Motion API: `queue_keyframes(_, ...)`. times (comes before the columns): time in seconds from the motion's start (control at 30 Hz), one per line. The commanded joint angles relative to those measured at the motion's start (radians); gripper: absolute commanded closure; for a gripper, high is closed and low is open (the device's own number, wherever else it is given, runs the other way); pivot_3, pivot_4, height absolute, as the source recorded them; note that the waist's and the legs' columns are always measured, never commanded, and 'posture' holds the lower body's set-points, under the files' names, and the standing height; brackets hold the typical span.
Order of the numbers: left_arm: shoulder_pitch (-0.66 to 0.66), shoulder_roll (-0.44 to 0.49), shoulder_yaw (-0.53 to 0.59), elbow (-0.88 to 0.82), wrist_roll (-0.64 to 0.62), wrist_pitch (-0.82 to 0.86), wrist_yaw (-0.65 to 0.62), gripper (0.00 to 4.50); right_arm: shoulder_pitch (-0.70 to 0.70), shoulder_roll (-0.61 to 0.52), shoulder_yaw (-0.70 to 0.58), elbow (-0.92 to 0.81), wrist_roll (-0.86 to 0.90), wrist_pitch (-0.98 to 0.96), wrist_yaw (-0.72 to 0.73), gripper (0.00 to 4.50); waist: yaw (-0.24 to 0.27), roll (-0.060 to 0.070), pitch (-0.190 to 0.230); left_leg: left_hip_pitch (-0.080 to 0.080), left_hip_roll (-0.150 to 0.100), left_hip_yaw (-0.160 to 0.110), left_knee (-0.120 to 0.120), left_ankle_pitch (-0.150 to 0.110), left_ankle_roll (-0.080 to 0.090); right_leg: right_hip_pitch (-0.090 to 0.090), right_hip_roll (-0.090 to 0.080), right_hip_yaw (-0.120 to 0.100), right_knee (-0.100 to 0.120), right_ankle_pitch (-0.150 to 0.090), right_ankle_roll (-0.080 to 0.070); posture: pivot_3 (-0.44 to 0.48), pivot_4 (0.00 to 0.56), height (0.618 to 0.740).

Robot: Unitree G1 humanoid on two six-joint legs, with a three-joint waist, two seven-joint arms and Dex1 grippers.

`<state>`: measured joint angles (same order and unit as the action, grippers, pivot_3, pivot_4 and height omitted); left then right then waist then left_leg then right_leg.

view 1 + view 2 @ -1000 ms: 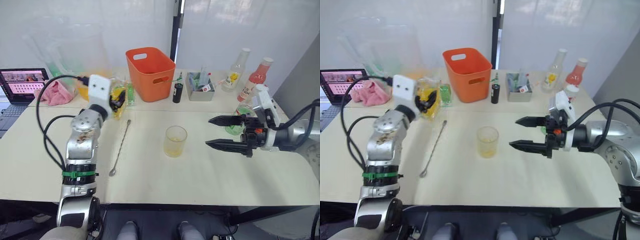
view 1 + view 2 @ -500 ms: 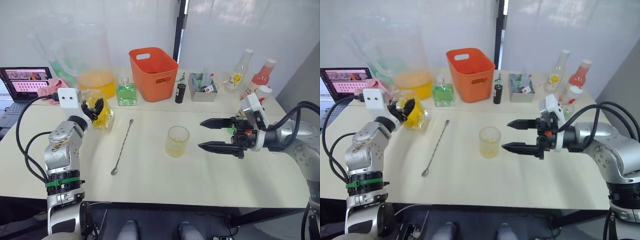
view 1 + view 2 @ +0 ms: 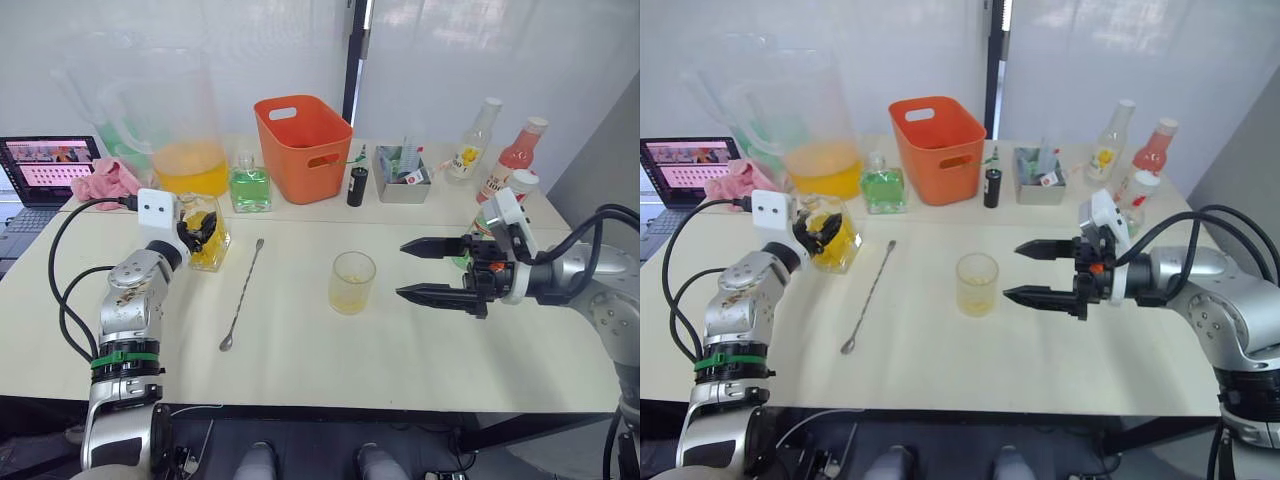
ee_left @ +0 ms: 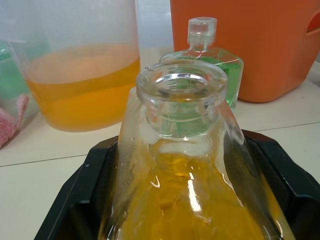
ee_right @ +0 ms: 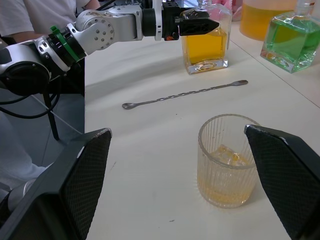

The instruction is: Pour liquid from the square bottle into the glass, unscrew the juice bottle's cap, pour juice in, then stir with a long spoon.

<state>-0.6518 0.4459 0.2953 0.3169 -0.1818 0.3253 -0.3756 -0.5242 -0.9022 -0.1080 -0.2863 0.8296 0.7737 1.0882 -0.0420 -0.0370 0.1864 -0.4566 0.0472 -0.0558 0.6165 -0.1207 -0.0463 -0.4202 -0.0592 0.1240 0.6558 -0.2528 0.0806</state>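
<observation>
The table (image 3: 300,370) carries glass (image 3: 351,282), spoon (image 3: 241,296) and square bottle (image 3: 206,233).

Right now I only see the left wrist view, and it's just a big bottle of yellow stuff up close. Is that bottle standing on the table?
Observer: Yes. The square bottle stands upright on the table, with the left tool opening around it.
Operator: Where's the glass?
Observer: The glass stands mid-table with a little yellow liquid in it. It is to the right of the long spoon.
Operator: What's the other tool doing?
Observer: The right tool is open. It is beside the glass and not touching it.
</observation>
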Motion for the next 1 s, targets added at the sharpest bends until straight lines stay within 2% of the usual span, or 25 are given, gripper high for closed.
queue_keyframes(0.03,0.003,0.024,0.013,-0.06,-0.009,-0.056,0.009,0.35,0.0,-0.015,-0.044,-0.025,0.015,0.006,-0.002,0.0,0.0,0.0,0.0,0.0,0.0,0.0,0.0,0.0,0.0,0.0,0.0,0.0,0.0,0.0,0.0,0.0,0.15,0.74)
queue_keyframes(0.07,0.004,0.022,0.016,-0.07,-0.014,-0.062,0.012,0.02,0.0,-0.015,-0.045,-0.024,0.014,0.005,-0.001,0.0,-0.001,0.0,0.0,0.0,0.0,0.0,0.0,0.0,0.0,0.0,0.0,0.0,0.0,0.0,0.0,0.0,0.15,0.74)
queue_keyframes(0.3,-0.02,0.019,0.049,-0.193,-0.052,-0.163,0.023,0.02,0.004,-0.01,-0.042,-0.021,0.007,-0.003,0.006,0.0,0.0,0.0,0.0,0.0,0.0,0.0,0.0,0.0,0.0,0.0,0.0,0.0,0.0,0.0,0.0,0.0,0.15,0.74)
queue_keyframes(0.43,-0.066,0.033,0.044,-0.267,-0.08,-0.159,0.011,0.02,-0.001,-0.007,-0.04,-0.018,0.005,-0.004,0.006,0.0,0.001,0.0,0.0,0.0,0.0,0.0,0.0,0.0,0.0,0.001,0.0,0.0,0.0,0.0,0.0,0.0,0.15,0.74)
queue_keyframes(0.63,-0.07,0.105,-0.005,-0.437,-0.272,0.005,-0.191,0.02,-0.008,0.004,-0.04,-0.012,-0.003,-0.013,-0.005,0.0,-0.001,0.0,0.0,0.0,0.0,0.0,0.0,0.0,0.0,0.001,0.0,0.0,0.0,0.0,0.0,0.0,0.15,0.74)
queue_keyframes(0.77,-0.014,0.199,-0.009,-0.533,-0.421,0.189,-0.313,0.02,0.001,0.024,-0.036,0.001,-0.041,-0.056,-0.018,0.0,-0.01,0.0,0.0,0.001,0.0,0.001,0.0,0.0,0.0,0.0,0.0,0.001,0.0,-0.001,0.001,0.0,0.15,0.74)
queue_keyframes(0.9,0.141,0.285,-0.014,-0.587,-0.422,0.199,-0.417,0.02,0.073,0.064,-0.04,-0.006,-0.071,-0.109,-0.03,0.0,-0.016,0.0,0.0,0.002,0.001,0.001,-0.001,0.0,0.0,0.001,0.0,0.0,0.001,-0.003,0.0,0.0,0.15,0.74)
queue_keyframes(1.0,0.216,0.298,0.012,-0.593,-0.463,0.233,-0.431,0.02,0.123,0.09,-0.056,-0.004,-0.094,-0.146,-0.05,0.0,-0.017,0.0,0.0,0.005,0.001,0.001,-0.003,0.0,0.0,0.002,0.0,0.001,0.001,-0.004,-0.001,0.0,0.15,0.74)
